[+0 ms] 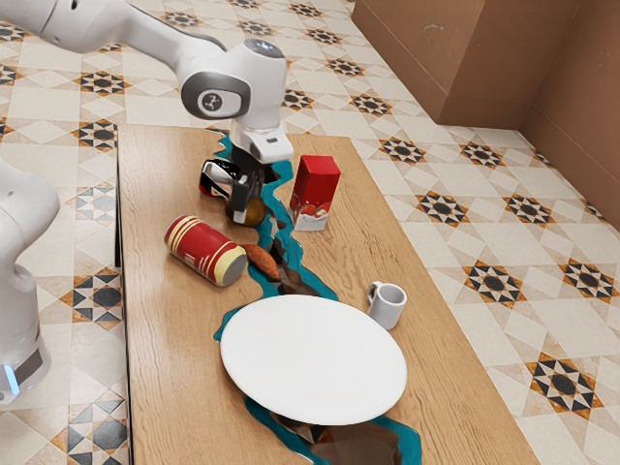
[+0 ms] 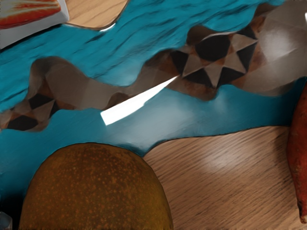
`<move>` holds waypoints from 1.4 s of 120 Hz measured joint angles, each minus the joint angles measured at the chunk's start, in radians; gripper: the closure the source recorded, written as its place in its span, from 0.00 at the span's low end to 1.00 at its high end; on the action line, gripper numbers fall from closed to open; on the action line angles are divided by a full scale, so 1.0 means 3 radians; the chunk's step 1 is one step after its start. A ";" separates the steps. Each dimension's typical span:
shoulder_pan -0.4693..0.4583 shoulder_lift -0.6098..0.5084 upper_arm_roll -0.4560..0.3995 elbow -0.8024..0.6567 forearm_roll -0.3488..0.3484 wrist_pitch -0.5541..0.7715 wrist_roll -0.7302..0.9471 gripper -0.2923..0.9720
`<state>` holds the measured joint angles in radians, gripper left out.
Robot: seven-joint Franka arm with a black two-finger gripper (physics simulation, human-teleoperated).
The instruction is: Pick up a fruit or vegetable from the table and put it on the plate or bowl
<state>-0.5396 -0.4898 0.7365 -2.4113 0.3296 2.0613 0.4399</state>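
Under gripper (image 1: 243,205): kiwi (image 2: 96,191), oval, olive-brown, finely speckled matte skin.

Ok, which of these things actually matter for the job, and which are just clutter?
Job: gripper, kiwi, sweet potato, white plate.
Lying about: red can on its side, red carton, white mug, black-and-white package.

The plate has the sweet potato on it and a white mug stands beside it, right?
Not quite. In the exterior view the plate is bare; the sweet potato lies on the table next to the red can. The white mug does stand beside the plate.
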 joint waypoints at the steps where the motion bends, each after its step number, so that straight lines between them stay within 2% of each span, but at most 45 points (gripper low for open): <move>1: -0.0008 0.0001 0.0008 -0.0002 0.0000 0.0003 0.0000 0.22; 44: -0.0211 0.0065 0.0257 -0.0017 -0.0066 0.0094 0.0015 0.23; 60: -0.0322 0.0084 0.0452 0.0000 -0.0125 0.0112 0.0027 0.24; 86: -0.0387 0.0097 0.0484 0.0020 -0.0129 0.0131 0.0028 0.64; 91: -0.0378 0.0080 0.0426 0.0023 -0.0116 0.0132 0.0018 0.65; 101: -0.0334 0.0055 0.0223 0.0108 -0.0116 0.0105 0.0010 0.58; 117: -0.0334 0.0073 -0.0164 0.0516 -0.0129 -0.0082 0.0009 0.58; 130: -0.0375 0.0098 -0.0524 0.0644 -0.0140 -0.0197 0.0009 0.58; 152: -0.0759 0.0290 -0.0747 0.0768 -0.0166 -0.0293 0.0011 0.58; 168: -0.0838 0.0442 -0.1082 0.0854 -0.0262 -0.0320 0.0012 0.58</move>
<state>-0.7909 -0.3574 0.4120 -2.1551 0.2510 1.9654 0.4435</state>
